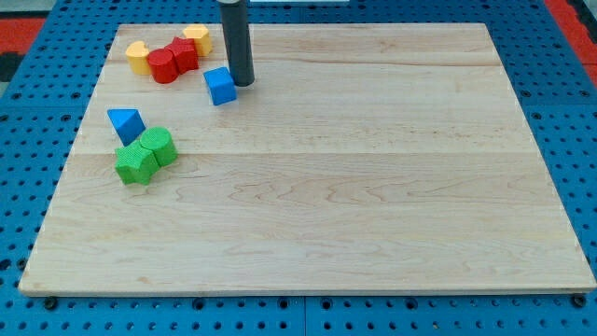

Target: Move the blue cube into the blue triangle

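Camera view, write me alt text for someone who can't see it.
My tip rests just right of the blue cube near the top left of a wooden board. The blue triangle lies below and left of the cube, beside two green blocks. Red blocks and yellow blocks cluster at the top-left corner.

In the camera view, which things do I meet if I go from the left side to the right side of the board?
blue triangle → green blocks → red blocks → blue cube → my tip, just right of the blue cube. The two yellow blocks overlap the others in this order, so I leave them out.
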### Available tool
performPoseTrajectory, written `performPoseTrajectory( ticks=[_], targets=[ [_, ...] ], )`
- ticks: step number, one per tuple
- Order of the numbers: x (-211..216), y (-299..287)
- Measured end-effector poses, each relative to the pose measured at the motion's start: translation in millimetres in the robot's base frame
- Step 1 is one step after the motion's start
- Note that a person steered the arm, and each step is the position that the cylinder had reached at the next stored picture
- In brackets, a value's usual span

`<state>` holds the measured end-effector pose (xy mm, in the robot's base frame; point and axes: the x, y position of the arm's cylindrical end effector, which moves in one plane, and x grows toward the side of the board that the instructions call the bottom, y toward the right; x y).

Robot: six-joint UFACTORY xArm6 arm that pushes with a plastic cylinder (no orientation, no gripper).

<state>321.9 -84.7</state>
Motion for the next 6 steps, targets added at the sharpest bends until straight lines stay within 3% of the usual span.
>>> performPoseTrajectory(
  ticks=[2,3,4,5,6],
  targets=[
    [78,-23],
    [52,2],
    [-26,18],
    [-54,-3],
    [-39,-18]
  ],
)
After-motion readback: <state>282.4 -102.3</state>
